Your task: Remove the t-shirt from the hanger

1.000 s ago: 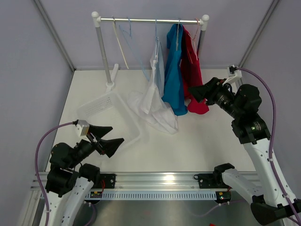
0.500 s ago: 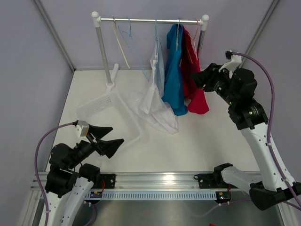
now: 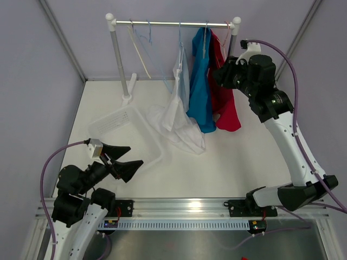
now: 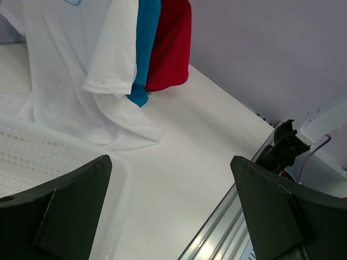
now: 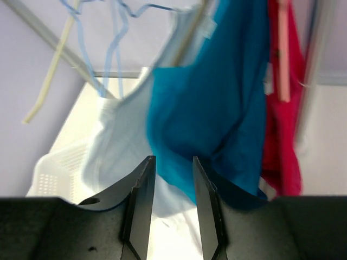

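Three t-shirts hang on hangers from the rail: a white one whose hem trails onto the table, a blue one and a red one. My right gripper is raised beside the red shirt's upper half, pointing left at the shirts. In the right wrist view the right gripper stands narrowly open with nothing between its fingers, and the blue t-shirt hangs just beyond them. My left gripper is held above the table at the near left, wide open and holding nothing.
A white plastic basket stands upright on the table left of the white shirt's hem. A cream hanger and a light blue hanger hang bare on the rail's left half. The rack's posts stand at the back.
My right arm has moved toward the rack, to beside the red shirt's upper half. Its jaws have narrowed. The left arm has not moved.
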`<control>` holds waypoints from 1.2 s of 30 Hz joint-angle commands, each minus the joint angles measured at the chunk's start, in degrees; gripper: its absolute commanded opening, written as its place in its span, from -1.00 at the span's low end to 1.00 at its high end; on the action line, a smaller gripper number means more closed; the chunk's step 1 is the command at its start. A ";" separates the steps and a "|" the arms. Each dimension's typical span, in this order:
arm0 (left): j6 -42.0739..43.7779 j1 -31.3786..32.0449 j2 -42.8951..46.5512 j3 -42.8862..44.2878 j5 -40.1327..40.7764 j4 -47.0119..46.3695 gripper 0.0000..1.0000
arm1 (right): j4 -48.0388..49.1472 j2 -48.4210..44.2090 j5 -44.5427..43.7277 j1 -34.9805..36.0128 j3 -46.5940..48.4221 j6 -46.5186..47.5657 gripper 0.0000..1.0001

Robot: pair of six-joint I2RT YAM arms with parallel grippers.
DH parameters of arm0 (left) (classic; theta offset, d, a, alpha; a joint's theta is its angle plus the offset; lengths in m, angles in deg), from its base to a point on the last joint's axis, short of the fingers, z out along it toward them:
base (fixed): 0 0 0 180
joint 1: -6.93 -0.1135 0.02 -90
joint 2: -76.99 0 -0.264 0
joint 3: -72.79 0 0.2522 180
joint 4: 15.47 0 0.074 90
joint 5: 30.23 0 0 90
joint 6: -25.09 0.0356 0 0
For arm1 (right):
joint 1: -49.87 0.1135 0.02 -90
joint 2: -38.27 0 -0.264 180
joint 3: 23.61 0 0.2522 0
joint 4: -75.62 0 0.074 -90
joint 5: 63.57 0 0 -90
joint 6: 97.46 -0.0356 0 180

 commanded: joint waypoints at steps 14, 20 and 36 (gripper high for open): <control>-0.68 0.59 0.00 -0.35 -0.26 -1.79 0.98 | -11.32 32.73 -17.61 14.45 46.79 6.89 0.04; -0.59 0.77 -0.09 -0.35 -0.26 -1.70 0.98 | -10.80 39.24 -17.71 15.85 51.64 7.68 0.03; -0.68 1.56 0.00 -0.35 -0.61 -1.79 0.98 | -7.64 44.78 -21.22 15.77 53.31 9.53 -0.10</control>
